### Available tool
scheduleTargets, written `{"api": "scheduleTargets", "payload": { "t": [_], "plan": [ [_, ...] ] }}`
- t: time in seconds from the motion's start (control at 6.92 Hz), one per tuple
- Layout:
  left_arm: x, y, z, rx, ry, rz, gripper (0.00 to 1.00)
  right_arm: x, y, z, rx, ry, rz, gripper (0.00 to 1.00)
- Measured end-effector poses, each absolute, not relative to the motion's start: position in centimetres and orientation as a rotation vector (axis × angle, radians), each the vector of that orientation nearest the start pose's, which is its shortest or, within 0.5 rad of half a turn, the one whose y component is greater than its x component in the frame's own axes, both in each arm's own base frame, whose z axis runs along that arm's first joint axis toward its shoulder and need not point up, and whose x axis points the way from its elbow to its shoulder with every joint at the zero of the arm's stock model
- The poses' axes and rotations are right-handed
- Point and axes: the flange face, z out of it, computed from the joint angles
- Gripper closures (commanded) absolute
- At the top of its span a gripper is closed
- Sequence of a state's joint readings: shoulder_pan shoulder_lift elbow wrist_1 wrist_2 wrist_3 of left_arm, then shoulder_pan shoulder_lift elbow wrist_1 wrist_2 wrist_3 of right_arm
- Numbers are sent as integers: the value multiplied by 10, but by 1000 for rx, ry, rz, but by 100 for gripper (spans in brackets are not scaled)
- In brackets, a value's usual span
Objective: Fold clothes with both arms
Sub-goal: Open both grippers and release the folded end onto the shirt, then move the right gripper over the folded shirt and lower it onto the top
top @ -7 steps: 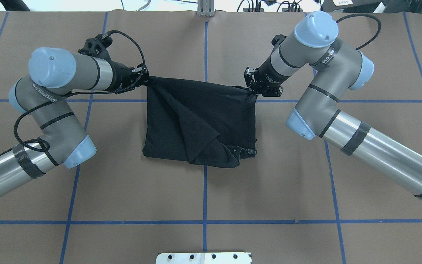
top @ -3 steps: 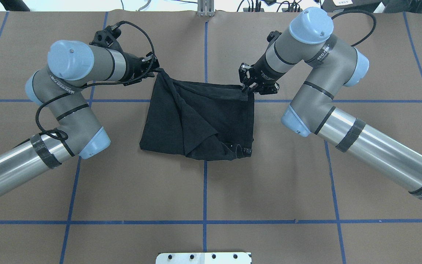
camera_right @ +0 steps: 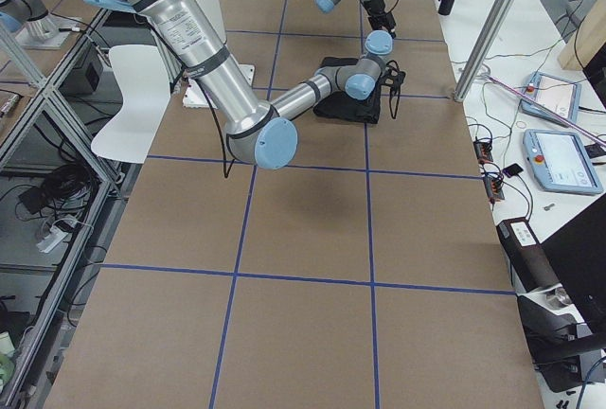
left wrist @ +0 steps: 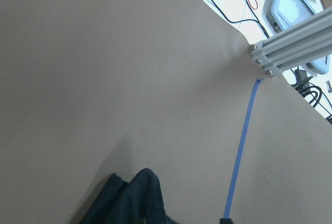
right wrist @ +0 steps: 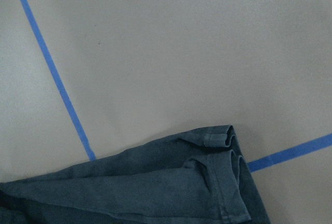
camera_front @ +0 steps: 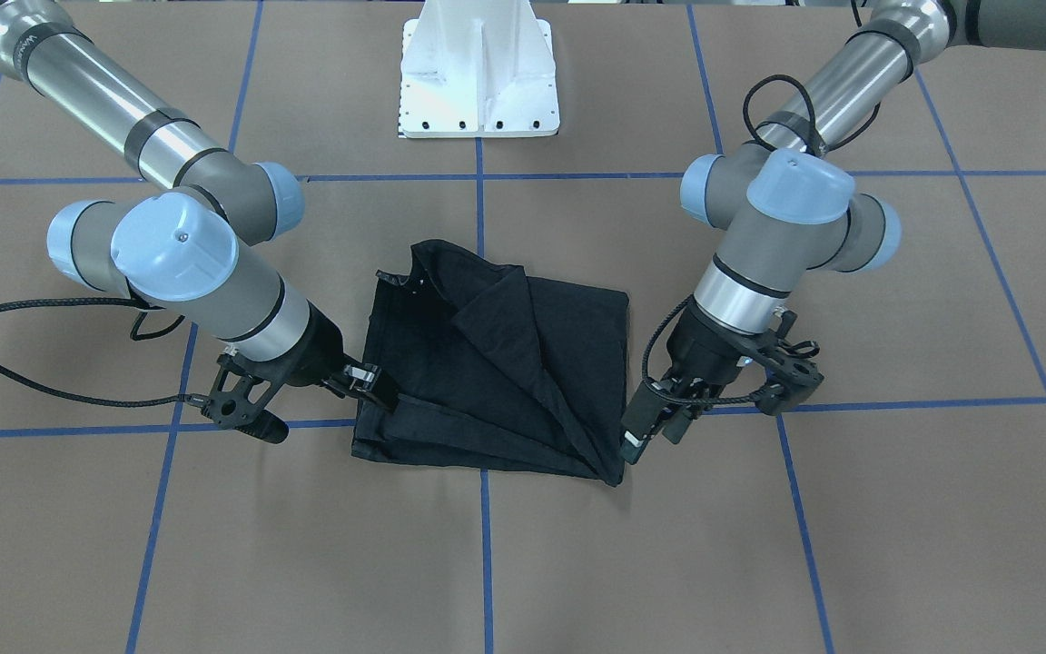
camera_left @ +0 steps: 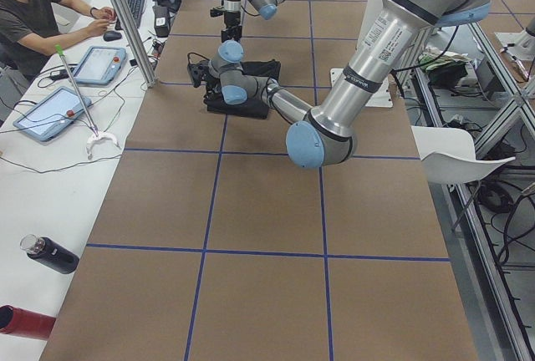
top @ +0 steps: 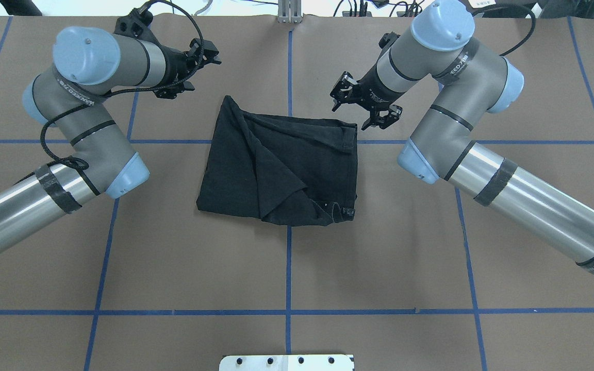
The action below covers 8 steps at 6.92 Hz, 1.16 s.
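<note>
The black T-shirt (top: 286,159) lies folded on the brown table, plain side up, with a diagonal flap across it; no print shows. It also shows in the front-facing view (camera_front: 505,363). My left gripper (top: 212,53) is open and empty, up and away from the shirt's far left corner. My right gripper (top: 339,91) is open and empty, just beyond the far right corner. The left wrist view shows only a shirt corner (left wrist: 129,198) below, and the right wrist view shows the hem corner (right wrist: 155,182). No fingers show in either wrist view.
The white pedestal base (camera_front: 479,73) stands on my side of the table. Blue tape lines (top: 289,268) grid the brown surface. An aluminium post (top: 289,10) stands at the far edge. An operator (camera_left: 42,10) sits at the side desk with tablets.
Both grippers have let go of the shirt's far corners and moved up and away toward the far edge. The shirt has dropped flat and stays where it was laid.
</note>
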State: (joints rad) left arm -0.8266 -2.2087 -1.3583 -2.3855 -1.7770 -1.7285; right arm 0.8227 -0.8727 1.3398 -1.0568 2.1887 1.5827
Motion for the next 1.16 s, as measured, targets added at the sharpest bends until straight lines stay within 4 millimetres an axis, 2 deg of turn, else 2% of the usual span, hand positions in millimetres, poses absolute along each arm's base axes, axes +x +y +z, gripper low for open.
{"api": "scheduleTargets", "payload": {
  "t": [0.29, 0.43, 0.58, 0.87, 1.16],
  "plan": [
    [402, -622, 285, 243, 1248, -704, 0, -450, -588, 251, -65, -1182, 404, 0],
    [397, -617, 292, 228, 1247, -678, 0, -464, -567, 232, 18, -1213, 373, 0],
    [388, -606, 301, 236, 1243, -635, 0, -490, -535, 218, 116, -1223, 327, 0],
    [367, -586, 318, 246, 1237, -570, 0, -536, -484, 206, 264, -1202, 216, 0],
    [353, -576, 332, 240, 1229, -547, 0, -558, -443, 185, 357, -1113, 84, 0]
  ]
}}
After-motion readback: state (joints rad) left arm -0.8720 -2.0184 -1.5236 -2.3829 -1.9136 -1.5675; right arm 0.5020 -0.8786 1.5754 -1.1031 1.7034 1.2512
